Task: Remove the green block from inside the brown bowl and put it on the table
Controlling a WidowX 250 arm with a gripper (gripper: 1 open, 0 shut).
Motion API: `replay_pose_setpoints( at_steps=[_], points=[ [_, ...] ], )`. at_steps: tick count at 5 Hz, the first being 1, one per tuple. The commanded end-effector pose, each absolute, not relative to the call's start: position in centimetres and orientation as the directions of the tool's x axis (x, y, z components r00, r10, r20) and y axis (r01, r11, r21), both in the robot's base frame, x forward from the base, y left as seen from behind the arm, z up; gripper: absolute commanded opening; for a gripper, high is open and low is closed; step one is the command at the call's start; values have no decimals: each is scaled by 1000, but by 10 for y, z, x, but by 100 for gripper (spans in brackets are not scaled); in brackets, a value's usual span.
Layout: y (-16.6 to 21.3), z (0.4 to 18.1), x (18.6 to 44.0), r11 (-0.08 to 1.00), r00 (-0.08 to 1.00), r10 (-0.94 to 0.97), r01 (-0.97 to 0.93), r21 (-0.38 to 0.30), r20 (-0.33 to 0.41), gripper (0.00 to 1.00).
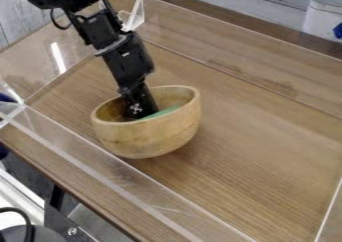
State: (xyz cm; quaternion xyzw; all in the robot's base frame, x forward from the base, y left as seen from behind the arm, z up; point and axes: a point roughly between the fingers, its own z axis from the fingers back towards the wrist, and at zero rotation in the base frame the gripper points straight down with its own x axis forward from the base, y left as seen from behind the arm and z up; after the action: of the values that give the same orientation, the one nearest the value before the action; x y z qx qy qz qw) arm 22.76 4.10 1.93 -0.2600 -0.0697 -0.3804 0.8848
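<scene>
The brown bowl [150, 134] is on the tabletop [254, 131], near the clear side wall. The green block [163, 113] is in the bowl, only partly visible b/c the rim hides the rest. The fingers [135, 110] reach inside too, clenched; their tips are hard to see, so can't tell w/ certainty if they grasp the block.

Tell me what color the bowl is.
Light brown, best seen in the camera view.
</scene>
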Motion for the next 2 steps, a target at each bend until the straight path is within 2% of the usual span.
replay_pose_setpoints(
  at_steps=[1, 2],
  points=[
    [7, -7, 221, 504, 675, -684, 712, -489, 277, 0],
    [10, -7, 225, 537, 709, -654, 680, -498, 262, 0]
  ],
)
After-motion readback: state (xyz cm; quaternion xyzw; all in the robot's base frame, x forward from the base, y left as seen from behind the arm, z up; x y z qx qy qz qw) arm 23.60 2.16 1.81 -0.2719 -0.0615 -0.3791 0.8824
